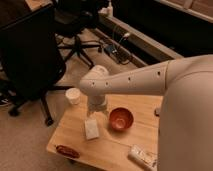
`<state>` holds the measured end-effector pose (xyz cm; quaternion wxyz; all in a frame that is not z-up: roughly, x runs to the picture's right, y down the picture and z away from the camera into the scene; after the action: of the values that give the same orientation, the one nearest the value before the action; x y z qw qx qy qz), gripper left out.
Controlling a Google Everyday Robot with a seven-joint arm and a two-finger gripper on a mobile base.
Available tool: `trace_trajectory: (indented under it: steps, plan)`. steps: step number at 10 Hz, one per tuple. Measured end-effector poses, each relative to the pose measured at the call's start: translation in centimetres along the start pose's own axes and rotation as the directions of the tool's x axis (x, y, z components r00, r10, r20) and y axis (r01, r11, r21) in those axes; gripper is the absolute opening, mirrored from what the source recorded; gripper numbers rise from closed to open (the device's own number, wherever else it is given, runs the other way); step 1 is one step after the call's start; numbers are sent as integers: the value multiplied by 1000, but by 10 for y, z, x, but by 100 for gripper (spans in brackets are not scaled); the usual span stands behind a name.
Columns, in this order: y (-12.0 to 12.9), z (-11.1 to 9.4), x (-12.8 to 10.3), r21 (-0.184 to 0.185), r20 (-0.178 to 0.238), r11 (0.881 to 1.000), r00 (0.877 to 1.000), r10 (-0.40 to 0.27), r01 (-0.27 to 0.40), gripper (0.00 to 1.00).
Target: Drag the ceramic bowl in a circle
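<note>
gripper (96, 114) hangs just beside the ceramic bowl (121, 119), jaws spread, tips blurred.

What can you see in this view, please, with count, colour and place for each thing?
table: one, light wood, centre foreground.
ceramic bowl: one, red-orange, middle of the table.
cup: one, white, by the table's far left corner.
flat block: one, white, on the table left of the bowl.
oval object: one, dark red, table's near left edge.
oblong item: one, white, table's near right edge.
office chairs: two, black, floor behind.
arm: one, white, reaching in from the right.
hand: one, white, open, above the table just left of the bowl, holding nothing.
</note>
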<state>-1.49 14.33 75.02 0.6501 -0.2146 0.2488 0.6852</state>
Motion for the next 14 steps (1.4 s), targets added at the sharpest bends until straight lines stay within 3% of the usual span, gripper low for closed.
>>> trace_trajectory:
  steps: [4,7,9,12,14]
  plan:
    - [-44,38,5,58,15,997,998,59,-60,65]
    - [-45,60,1,87,20,995,998,54,-56,63]
    - [-44,77,-11,109,25,993,999,45,-48,43]
    - [-32,87,-33,144,37,990,999,4,-9,12]
    - [-21,86,-46,155,46,988,998,-30,23,0]
